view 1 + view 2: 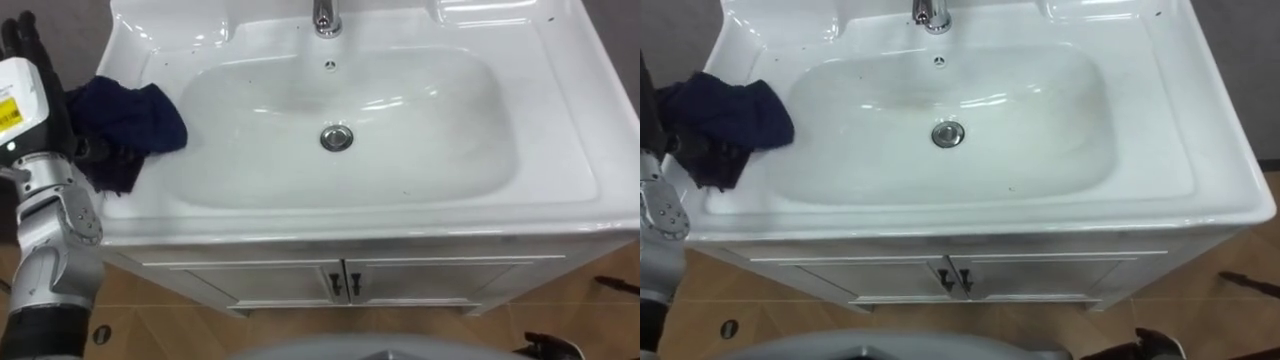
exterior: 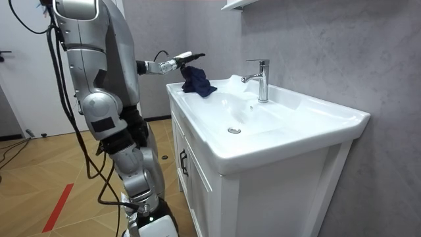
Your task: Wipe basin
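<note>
Basin [image 1: 560, 150] rim: left robot hand [image 2: 183, 60] grips dark cloth [image 1: 130, 120].

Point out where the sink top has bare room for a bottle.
Free: the right ledge beside the bowl, and the back corner right of the faucet. The bowl around the drain is bare too. Crowded: the left ledge, where the left hand holds the cloth.
</note>
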Controlling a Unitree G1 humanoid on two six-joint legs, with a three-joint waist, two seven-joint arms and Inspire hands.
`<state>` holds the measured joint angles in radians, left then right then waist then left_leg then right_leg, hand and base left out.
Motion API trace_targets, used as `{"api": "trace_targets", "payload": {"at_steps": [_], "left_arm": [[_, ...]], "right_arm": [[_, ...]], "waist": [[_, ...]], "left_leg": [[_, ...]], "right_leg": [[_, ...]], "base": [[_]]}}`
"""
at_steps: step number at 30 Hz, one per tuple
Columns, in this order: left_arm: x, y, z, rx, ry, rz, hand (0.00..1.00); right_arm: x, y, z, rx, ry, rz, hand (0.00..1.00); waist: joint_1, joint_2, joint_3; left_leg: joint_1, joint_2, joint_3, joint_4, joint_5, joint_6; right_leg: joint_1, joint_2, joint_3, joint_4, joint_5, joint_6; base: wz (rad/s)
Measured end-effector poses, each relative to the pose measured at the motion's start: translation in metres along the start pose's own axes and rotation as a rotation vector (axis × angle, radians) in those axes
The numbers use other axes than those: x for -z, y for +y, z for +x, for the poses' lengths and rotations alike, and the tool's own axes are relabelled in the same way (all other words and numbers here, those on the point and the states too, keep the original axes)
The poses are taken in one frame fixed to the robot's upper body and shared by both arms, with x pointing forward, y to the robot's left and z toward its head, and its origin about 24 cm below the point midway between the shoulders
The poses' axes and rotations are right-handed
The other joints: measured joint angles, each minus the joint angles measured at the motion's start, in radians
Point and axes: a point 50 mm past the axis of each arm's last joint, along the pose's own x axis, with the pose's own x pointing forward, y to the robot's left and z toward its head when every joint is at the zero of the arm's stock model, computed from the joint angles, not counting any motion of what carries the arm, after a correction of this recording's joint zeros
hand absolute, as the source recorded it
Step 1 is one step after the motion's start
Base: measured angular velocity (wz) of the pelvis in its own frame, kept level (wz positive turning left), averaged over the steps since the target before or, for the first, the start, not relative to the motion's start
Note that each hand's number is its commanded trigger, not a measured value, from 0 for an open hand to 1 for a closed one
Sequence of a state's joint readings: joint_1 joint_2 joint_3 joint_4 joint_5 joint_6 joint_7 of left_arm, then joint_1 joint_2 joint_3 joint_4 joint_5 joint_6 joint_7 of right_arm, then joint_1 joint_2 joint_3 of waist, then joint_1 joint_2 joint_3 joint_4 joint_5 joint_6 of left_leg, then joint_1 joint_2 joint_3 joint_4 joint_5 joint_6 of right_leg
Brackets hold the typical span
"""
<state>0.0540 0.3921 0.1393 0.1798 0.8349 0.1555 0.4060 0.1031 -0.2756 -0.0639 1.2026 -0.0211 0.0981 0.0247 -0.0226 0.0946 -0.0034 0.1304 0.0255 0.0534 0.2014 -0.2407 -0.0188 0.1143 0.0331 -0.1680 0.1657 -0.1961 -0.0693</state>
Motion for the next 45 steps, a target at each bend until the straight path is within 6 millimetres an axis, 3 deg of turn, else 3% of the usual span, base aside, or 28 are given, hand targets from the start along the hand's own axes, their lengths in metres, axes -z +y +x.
{"api": "trace_targets", "payload": {"at_steps": [16, 24, 30, 40, 45], "left_arm": [[-0.017, 0.032, 0.008, -0.166, -0.040, -0.289, 0.00], [0.000, 0.040, 0.011, -0.223, 0.098, -0.551, 0.00], [0.015, 0.059, 0.013, -0.353, 0.199, -0.795, 0.00], [0.034, 0.076, 0.006, -0.562, 0.293, -0.824, 0.00], [0.048, 0.091, -0.011, -0.678, 0.305, -0.780, 0.00]], "right_arm": [[-0.003, 0.004, 0.000, -0.012, -0.032, 0.061, 0.00], [-0.004, 0.006, 0.000, -0.014, -0.035, 0.065, 0.00], [0.002, 0.009, 0.000, -0.019, -0.018, 0.099, 0.00], [0.019, 0.010, -0.001, -0.019, 0.045, 0.093, 0.00], [0.026, 0.009, -0.002, -0.001, 0.058, 0.058, 0.00]], "waist": [[-0.003, -0.007, 0.0015], [-0.003, -0.021, 0.0088], [0.026, -0.028, 0.0047], [0.062, -0.027, 0.0018], [0.091, -0.014, -0.0026]], "left_leg": [[0.002, -0.001, -0.002, -0.003, 0.000, 0.000], [0.003, -0.002, -0.008, -0.004, 0.000, 0.000], [0.004, -0.003, -0.012, -0.003, 0.000, 0.000], [0.006, -0.004, -0.023, -0.003, 0.000, 0.000], [0.002, -0.009, -0.033, -0.003, 0.000, 0.000]], "right_leg": [[0.009, 0.000, -0.005, -0.013, 0.000, 0.000], [0.018, -0.001, -0.011, -0.013, -0.002, 0.002], [0.010, 0.000, -0.004, -0.010, -0.004, 0.003], [0.018, -0.002, -0.012, -0.014, -0.005, 0.003], [0.019, -0.007, -0.028, -0.015, -0.007, 0.005]], "base": [[0.00], [0.02], [-0.02], [0.02], [0.07]]}}
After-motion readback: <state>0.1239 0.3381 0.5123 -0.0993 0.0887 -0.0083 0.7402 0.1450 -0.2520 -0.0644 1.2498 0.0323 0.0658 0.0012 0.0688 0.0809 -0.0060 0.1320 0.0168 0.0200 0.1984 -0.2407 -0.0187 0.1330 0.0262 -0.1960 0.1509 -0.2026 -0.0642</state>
